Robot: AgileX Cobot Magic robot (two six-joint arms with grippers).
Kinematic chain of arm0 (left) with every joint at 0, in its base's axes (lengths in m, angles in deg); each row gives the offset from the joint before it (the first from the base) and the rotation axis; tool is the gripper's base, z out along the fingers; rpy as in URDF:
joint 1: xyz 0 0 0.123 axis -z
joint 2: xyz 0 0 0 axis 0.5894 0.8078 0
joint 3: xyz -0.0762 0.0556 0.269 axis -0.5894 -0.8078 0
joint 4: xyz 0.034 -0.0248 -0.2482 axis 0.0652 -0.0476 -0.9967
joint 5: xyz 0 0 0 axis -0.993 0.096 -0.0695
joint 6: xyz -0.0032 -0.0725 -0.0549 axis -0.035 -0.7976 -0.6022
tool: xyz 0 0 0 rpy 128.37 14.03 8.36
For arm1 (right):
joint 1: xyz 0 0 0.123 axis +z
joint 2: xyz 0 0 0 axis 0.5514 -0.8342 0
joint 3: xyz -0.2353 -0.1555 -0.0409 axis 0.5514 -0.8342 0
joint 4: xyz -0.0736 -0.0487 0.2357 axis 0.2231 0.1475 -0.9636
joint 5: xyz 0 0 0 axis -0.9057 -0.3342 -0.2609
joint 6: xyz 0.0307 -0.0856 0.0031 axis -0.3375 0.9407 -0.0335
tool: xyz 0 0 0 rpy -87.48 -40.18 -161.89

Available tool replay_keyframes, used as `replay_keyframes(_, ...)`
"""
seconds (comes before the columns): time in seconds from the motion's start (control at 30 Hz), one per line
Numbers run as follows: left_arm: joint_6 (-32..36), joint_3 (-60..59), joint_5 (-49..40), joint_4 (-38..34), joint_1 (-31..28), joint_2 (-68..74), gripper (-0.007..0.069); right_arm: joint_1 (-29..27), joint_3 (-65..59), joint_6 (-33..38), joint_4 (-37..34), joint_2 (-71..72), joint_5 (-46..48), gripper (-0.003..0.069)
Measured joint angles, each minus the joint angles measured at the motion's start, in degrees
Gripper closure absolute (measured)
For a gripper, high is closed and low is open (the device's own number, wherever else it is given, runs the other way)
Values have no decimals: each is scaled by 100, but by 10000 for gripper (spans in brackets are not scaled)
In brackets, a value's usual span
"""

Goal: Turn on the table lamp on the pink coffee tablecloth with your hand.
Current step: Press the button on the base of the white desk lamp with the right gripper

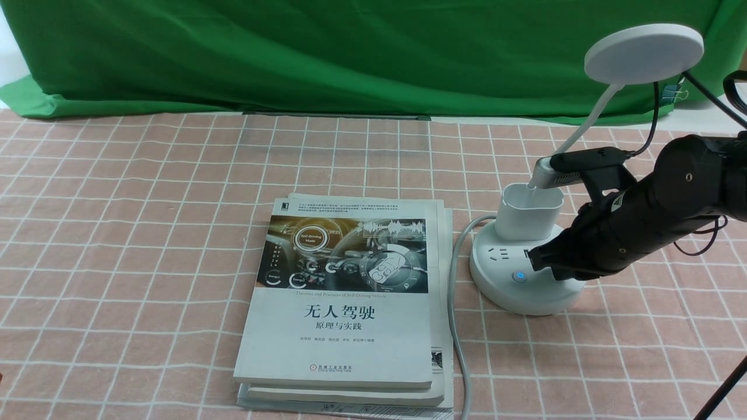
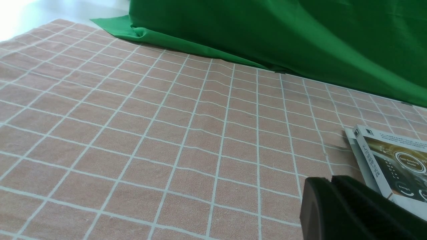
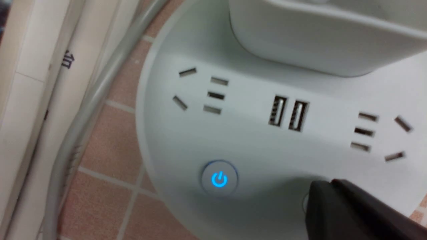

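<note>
The white table lamp [image 1: 528, 274] stands on the pink coffee tablecloth [image 1: 117, 233] at the right, its disc head [image 1: 643, 53] unlit. One button on the round base [image 3: 267, 150] glows blue [image 3: 219, 179]. My right gripper [image 1: 534, 259] is shut, its tip over the base just right of the glowing button. In the right wrist view the shut tip [image 3: 325, 196] covers most of a second button. My left gripper [image 2: 330, 181] is shut and empty above the cloth, left of the books; it is out of the front view.
A stack of books [image 1: 344, 303] lies left of the lamp, also seen in the left wrist view [image 2: 390, 163]. The lamp's grey cord [image 1: 455, 303] runs along the books' right edge toward the front. A green cloth [image 1: 350, 52] hangs behind.
</note>
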Motion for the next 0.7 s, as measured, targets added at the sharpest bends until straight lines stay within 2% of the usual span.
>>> replay_keyframes(0.7, 0, 0, 0, 0, 0, 0, 606, 0, 55, 5, 20, -77, 60, 625)
